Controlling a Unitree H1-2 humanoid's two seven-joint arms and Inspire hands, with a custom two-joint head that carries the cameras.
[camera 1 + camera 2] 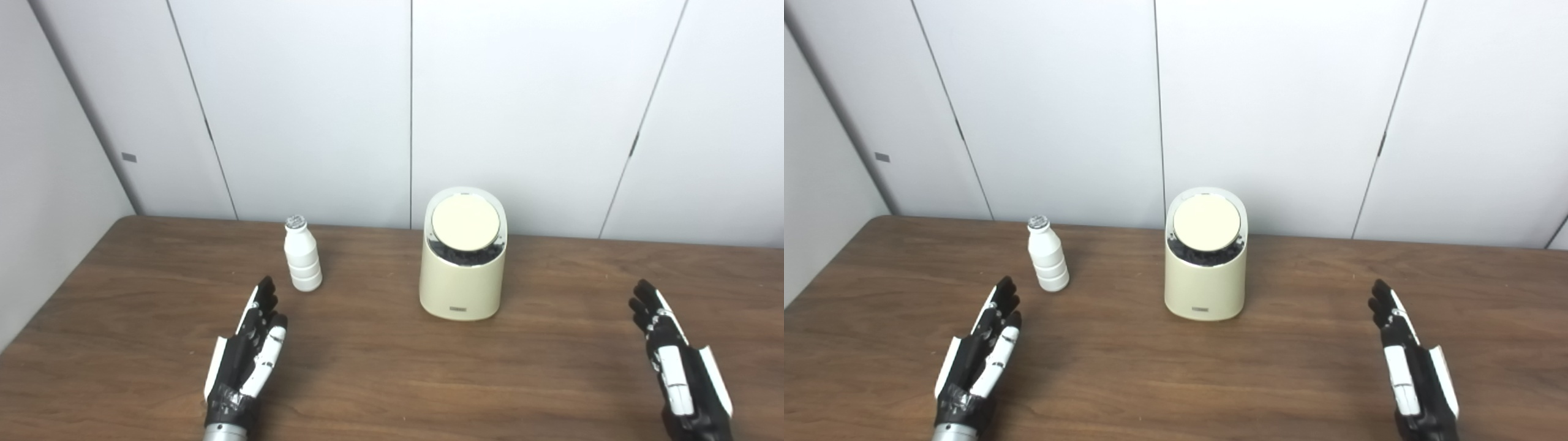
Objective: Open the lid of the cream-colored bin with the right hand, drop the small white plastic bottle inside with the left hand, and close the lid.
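Small label low on bin (pixel 458 309) front, too blurry to read.

Both arms get chopped off by the bottom edge, so only the left hand (pixel 245 358) and right hand (pixel 677 367) show. The label on the cream bin (pixel 462 288) is too tiny to read, and the dark stuff under its lid (pixel 465 222) is anyone's guess.

I've got two head cams side by side, both looking down and forward over the table (pixel 392 367) toward the wall panels (pixel 306 110). Pretty much identical coverage, with the right eye's picture just shifted sideways a bit.
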